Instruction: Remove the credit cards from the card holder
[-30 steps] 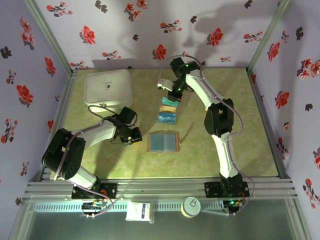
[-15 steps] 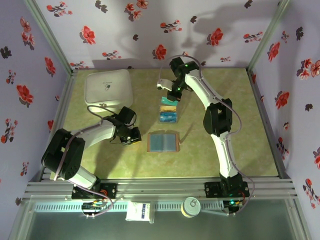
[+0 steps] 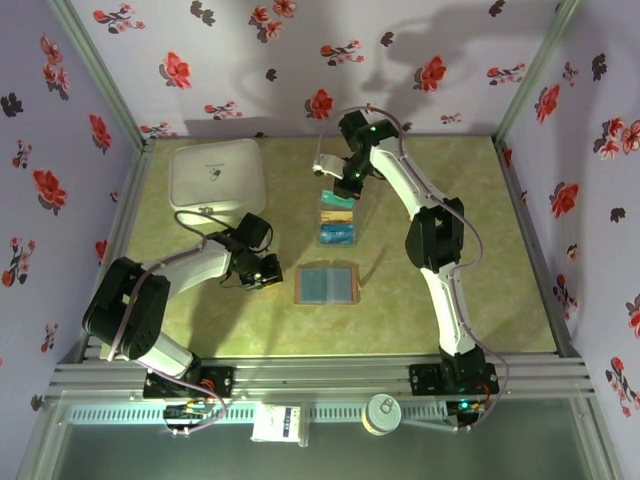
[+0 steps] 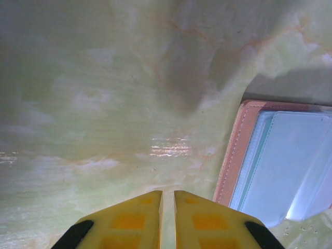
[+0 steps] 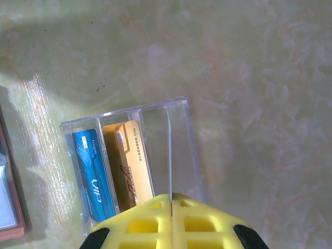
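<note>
Card (image 5: 170,155), pinched edge-on in right gripper (image 5: 171,199), hangs over box (image 5: 182,145), 12 o'clock of holder (image 3: 327,284); a tilt could snag the rim. Left gripper (image 4: 167,194) nearly closed, empty.

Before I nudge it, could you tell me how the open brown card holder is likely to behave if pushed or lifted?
The card holder lies open and flat, so it would probably fold or flop at its spine when lifted by one edge. It looks thin and light, and the table is glossy, so a push would likely slide it.
</note>
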Tool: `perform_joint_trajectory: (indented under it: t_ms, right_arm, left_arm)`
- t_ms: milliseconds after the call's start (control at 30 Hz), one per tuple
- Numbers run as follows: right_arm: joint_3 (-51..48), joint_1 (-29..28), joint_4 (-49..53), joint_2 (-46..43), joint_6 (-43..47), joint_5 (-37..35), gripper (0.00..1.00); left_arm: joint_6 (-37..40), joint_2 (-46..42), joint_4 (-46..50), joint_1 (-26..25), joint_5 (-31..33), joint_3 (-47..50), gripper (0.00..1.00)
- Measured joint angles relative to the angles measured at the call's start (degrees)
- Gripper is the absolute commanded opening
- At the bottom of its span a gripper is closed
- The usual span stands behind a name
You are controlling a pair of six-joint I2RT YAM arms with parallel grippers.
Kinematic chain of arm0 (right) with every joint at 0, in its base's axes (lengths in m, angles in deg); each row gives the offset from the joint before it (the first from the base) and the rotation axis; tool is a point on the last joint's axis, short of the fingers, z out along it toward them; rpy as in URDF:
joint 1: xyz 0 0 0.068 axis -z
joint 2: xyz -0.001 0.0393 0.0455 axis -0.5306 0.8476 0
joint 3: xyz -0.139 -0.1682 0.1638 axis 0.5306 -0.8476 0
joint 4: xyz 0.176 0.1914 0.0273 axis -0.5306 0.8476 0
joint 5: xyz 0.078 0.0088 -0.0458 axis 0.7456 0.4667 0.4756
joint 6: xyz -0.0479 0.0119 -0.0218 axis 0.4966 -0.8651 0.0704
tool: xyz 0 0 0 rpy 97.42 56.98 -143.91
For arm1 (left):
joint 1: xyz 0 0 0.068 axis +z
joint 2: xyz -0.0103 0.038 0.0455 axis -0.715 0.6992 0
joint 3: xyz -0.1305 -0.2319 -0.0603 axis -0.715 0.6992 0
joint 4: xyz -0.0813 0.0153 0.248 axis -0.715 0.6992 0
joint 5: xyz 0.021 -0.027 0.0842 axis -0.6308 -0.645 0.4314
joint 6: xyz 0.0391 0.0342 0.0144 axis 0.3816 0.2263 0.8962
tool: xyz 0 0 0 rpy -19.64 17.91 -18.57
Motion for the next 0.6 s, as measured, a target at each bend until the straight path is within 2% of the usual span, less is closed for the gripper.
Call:
perform_joint_trajectory:
  t_ms: [600]
  right_arm:
    - [0.07,-0.02,0.98,4.26,1.46,-0.85,0.00]
  left_arm:
    - [-0.02,0.00,-0.31,0.22,0.00,0.11,0.14]
